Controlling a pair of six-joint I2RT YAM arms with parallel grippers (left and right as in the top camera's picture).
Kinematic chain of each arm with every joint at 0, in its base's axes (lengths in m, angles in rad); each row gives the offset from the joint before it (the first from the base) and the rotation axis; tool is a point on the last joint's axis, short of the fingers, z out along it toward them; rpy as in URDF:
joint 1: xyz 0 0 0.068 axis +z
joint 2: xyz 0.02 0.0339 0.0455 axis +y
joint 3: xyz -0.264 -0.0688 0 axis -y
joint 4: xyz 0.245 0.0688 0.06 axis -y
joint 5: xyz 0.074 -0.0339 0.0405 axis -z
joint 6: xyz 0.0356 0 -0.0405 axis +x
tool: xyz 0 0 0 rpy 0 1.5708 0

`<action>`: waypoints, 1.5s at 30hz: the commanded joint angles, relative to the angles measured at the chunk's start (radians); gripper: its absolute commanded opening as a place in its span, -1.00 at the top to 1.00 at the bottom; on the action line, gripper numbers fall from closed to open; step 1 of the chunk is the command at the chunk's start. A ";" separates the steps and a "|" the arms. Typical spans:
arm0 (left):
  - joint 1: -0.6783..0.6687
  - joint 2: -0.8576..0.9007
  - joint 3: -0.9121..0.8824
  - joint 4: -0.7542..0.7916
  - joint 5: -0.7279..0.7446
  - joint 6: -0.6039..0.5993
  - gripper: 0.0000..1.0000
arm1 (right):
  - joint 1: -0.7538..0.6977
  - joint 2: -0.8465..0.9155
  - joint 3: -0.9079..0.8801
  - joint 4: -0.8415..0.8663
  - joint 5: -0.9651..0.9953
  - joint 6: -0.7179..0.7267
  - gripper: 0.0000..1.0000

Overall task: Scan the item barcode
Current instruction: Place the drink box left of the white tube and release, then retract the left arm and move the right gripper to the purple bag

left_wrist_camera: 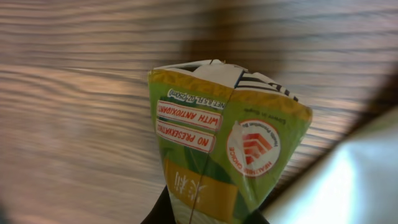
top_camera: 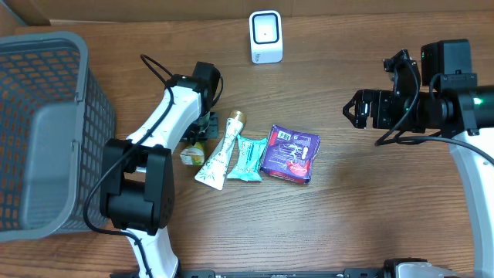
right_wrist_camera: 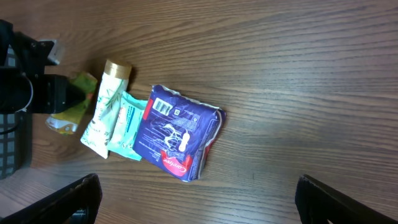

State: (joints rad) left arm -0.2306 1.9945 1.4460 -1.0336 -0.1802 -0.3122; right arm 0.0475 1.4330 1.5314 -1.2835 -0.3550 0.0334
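A small green and yellow drink pack fills the left wrist view, and my left gripper is shut on its lower end. From overhead the pack lies low over the table under the left gripper. The white barcode scanner stands at the back centre. Over the right side of the table, well apart from the items, my right gripper is open. In its wrist view the right gripper holds nothing between its wide-set fingers.
A white-green tube, a teal sachet and a purple pack lie side by side in the table's middle. A grey mesh basket stands at the left edge.
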 commanded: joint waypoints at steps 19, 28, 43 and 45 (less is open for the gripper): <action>-0.068 -0.008 0.095 0.067 0.171 -0.072 0.02 | 0.004 0.051 0.019 -0.002 -0.025 0.005 -1.00; 0.020 -0.021 0.479 -0.296 -0.040 -0.052 -0.01 | 0.102 0.051 0.019 -0.050 0.081 0.124 -1.00; 0.113 -0.020 0.636 -0.323 -0.037 -0.016 -0.83 | 0.422 0.051 -0.341 0.217 0.073 0.356 -0.67; 0.113 -0.020 0.636 -0.324 -0.037 -0.016 -0.99 | 0.458 0.053 -0.375 0.270 0.072 0.356 0.19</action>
State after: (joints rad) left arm -0.1169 1.9938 2.0663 -1.3582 -0.2077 -0.3344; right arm 0.4683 1.4902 1.1870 -1.0447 -0.2592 0.3771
